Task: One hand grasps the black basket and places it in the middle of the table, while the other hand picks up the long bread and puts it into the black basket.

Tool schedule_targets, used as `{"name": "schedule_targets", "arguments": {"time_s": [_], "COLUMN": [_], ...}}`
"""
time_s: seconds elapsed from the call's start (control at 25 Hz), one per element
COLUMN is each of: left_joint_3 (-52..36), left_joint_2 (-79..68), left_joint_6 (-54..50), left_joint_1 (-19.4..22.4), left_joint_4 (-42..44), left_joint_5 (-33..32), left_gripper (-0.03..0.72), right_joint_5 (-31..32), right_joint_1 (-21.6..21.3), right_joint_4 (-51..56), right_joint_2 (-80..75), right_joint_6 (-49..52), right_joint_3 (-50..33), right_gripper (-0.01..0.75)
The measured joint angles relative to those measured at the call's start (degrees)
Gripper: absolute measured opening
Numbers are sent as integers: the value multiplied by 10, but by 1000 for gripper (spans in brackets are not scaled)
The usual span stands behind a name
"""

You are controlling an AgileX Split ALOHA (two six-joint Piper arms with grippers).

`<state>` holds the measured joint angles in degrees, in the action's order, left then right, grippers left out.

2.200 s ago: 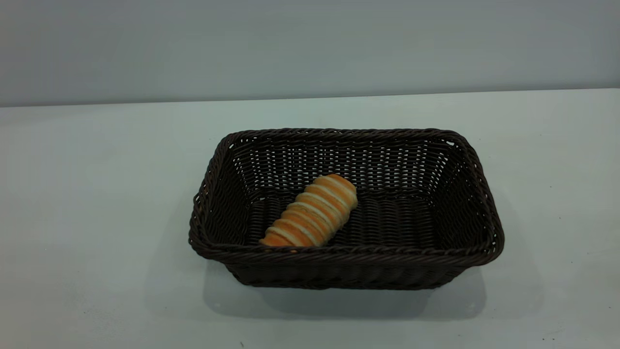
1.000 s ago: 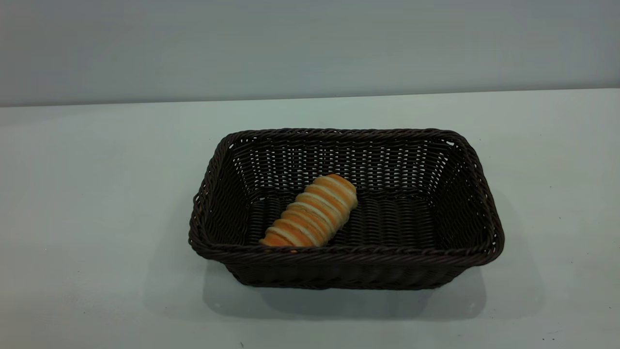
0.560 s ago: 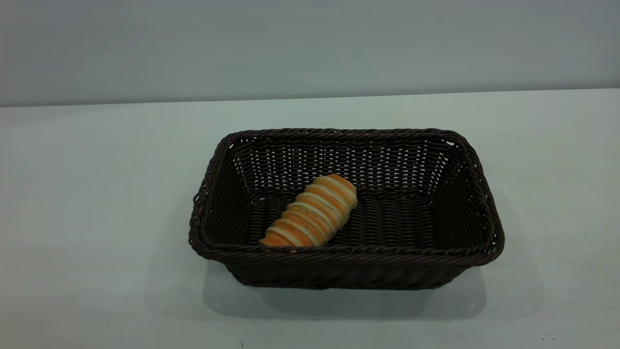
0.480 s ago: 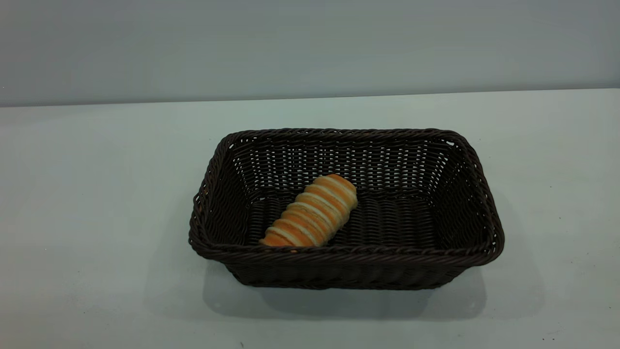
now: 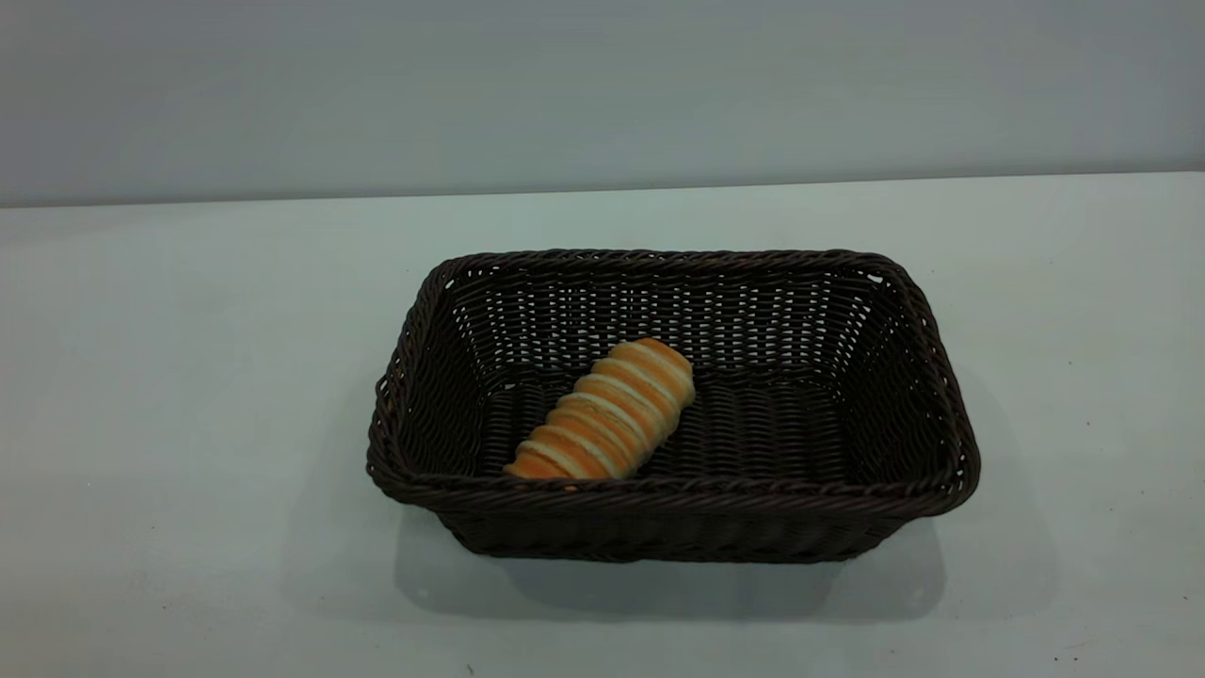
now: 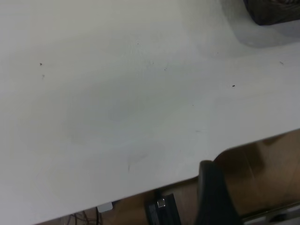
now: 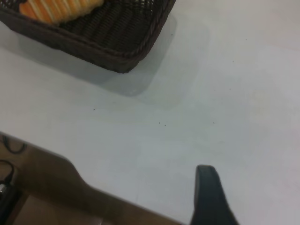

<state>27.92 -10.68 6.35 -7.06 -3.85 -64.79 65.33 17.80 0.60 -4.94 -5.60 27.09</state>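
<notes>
The black basket (image 5: 673, 499) stands in the middle of the white table (image 5: 188, 377), long side toward the camera. The long bread (image 5: 607, 414) lies slantwise on the basket's floor, in its left half, one end against the near wall. Neither arm shows in the exterior view. In the left wrist view my left gripper (image 6: 208, 168) hangs over the table's edge, far from the basket's corner (image 6: 274, 11). In the right wrist view my right gripper (image 7: 206, 174) hovers above bare table, well away from the basket (image 7: 117, 37) and the bread (image 7: 56, 7).
The table edge (image 6: 154, 185) runs close to the left gripper, with brown floor and dark hardware (image 6: 161, 211) beyond it. The right wrist view also shows the table edge (image 7: 84, 180). A grey wall (image 5: 602, 85) stands behind the table.
</notes>
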Motion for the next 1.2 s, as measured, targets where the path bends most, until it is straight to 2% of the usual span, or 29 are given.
{"name": "schedule_targets", "arguments": {"time_s": [0.2,0.4,0.52,1.0,1.2], "left_joint_3": [0,0,0,0,0], "left_joint_2": [14,60,85,119,119], "left_joint_6": [0,-1,-1,-1,-1], "left_joint_1": [9,29,30,30,30], "left_joint_4": [0,1,1,1,1], "left_joint_5": [1,1,0,-2,-2], "left_gripper": [481,481,481,481,481], "right_joint_5": [0,0,0,0,0], "right_joint_1": [-6,-68,-86,-93,-143], "right_joint_4": [0,0,0,1,2], "right_joint_2": [2,31,56,60,60], "right_joint_6": [0,0,0,0,0], "right_joint_3": [0,0,0,0,0], "right_gripper": [475,475,475,475,475]}}
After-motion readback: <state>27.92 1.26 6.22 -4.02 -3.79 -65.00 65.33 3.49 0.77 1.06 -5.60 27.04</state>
